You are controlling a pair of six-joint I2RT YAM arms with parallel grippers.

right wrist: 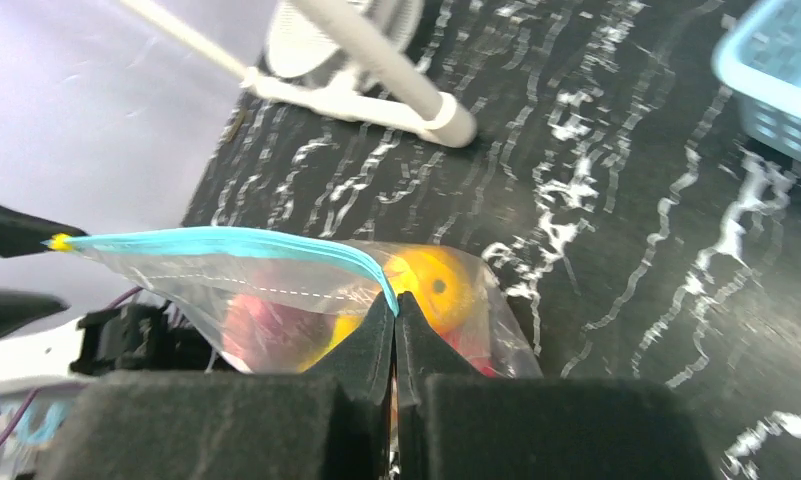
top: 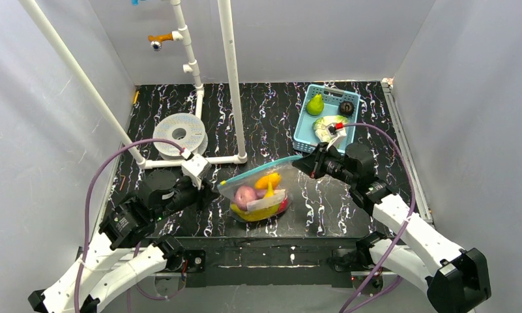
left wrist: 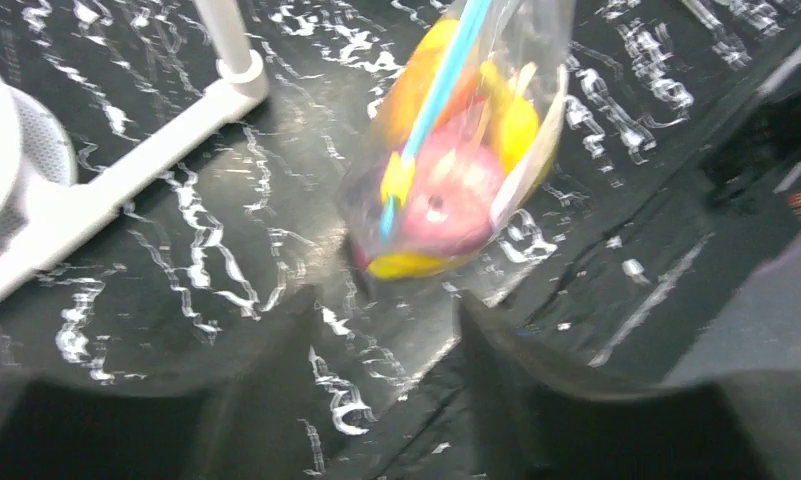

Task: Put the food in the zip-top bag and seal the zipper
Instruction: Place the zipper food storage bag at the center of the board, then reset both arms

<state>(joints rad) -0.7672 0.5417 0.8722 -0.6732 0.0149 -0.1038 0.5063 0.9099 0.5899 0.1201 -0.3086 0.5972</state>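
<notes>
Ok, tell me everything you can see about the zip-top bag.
The zip-top bag is crinkly clear plastic with a light-blue zipper along its raised top edge and a white label. Inside: a yellow banana, an orange piece, a pink-red apple. Its bottom seems to rest on the black table. The right gripper is shut on one zipper end; the open left gripper sits by the other, not holding it.

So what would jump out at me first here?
The clear zip-top bag mid-table is stuffed with bright toy food, its blue zipper pinched at one end by the right hand. The left hand stands open by the other end. At the far right, a light-blue basket holds a green pear.
</notes>
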